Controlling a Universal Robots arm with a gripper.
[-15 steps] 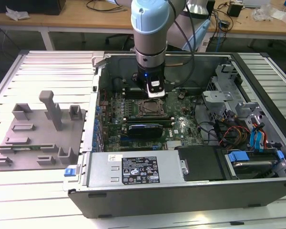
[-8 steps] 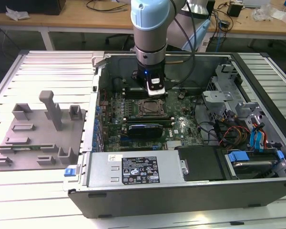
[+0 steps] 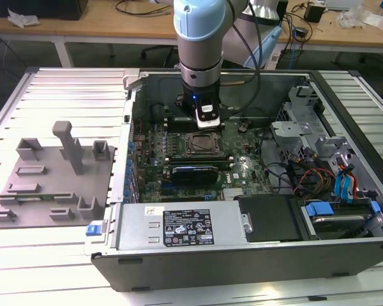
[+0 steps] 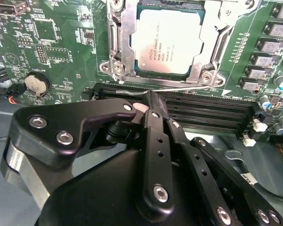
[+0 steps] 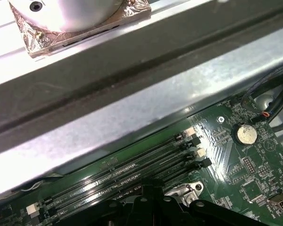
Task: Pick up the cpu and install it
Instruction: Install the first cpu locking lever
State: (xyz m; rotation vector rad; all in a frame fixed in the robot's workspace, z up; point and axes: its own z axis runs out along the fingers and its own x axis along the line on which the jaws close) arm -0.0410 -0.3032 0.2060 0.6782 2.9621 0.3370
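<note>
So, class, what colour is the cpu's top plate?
Silvery-white with dark print; the cpu shows best in the second wrist view.

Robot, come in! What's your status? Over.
Gripper shut, nothing held, at black memory slots. Small silvery square cpu sits inside metal socket bracket. Thin metal lever lies by gripper tip.

A green circuit board is lying beside a grey metal case wall. Long black memory slots are running along this wall, and a round silver coin battery is sitting near their end. The black pincer is hanging over the slots. Beyond the wall, a shiny round metal part is resting on crinkled foil.
</note>
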